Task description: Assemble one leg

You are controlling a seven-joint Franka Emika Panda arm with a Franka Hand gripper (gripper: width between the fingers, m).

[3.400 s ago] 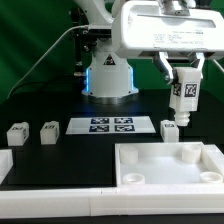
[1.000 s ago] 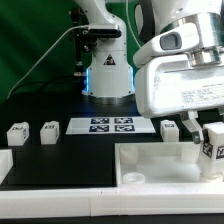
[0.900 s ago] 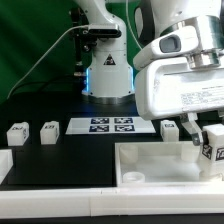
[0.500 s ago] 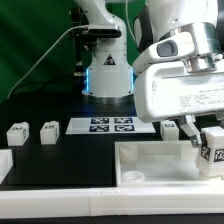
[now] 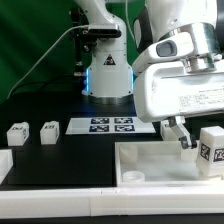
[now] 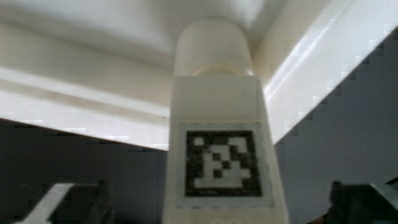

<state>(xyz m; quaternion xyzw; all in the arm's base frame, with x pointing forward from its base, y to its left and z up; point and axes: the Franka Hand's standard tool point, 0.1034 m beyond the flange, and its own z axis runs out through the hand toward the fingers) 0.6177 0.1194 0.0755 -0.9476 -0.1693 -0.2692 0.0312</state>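
Note:
The leg (image 5: 212, 144), a white post with a black-and-white tag, stands upright in the near right corner of the large white tabletop (image 5: 150, 178) at the exterior view's right. My gripper (image 5: 201, 139) is open around it. One finger (image 5: 183, 136) shows apart from the leg, the other is hidden. In the wrist view the leg (image 6: 217, 110) runs up the middle. Both fingers (image 6: 64, 204) stand clear of it on either side, with the gripper (image 6: 217, 206) centred on the leg.
Two loose legs (image 5: 16, 133) (image 5: 49, 131) lie at the exterior view's left, another (image 5: 169, 128) behind the tabletop. The marker board (image 5: 108, 125) lies in the middle. A white part (image 5: 4, 163) sits at the left edge. The robot base (image 5: 108, 75) stands behind.
The gripper came down from above to the tabletop's corner with the leg, then opened. The fingers now stand apart from the leg, which stays upright in the corner.

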